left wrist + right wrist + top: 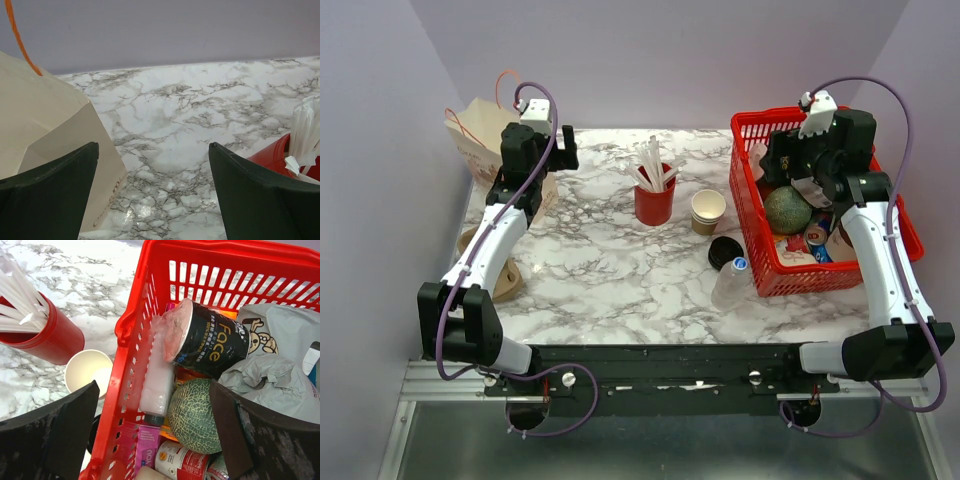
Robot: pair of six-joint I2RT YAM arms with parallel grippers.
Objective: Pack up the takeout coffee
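Observation:
The takeout coffee shows in no view. A white paper bag (pixel 472 140) with orange handles stands at the back left. My left gripper (pixel 563 148) hangs just right of the bag (pixel 40 130), and in the left wrist view the gripper (pixel 153 145) is open over bare marble. My right gripper (pixel 770 170) hovers over the red basket (pixel 750 225). In the right wrist view it (pixel 154 385) is open above the basket's left wall (pixel 120 390), a white bottle (pixel 157 380) and a green melon (pixel 195 415), holding nothing.
A red cup of white straws (pixel 654 200) stands mid-table. A lidless tan cup (pixel 708 210) sits right of it, with a loose black lid (pixel 724 252) and a clear bottle (pixel 732 282) beside the basket. A tan cardboard piece (pixel 508 282) lies by the left arm.

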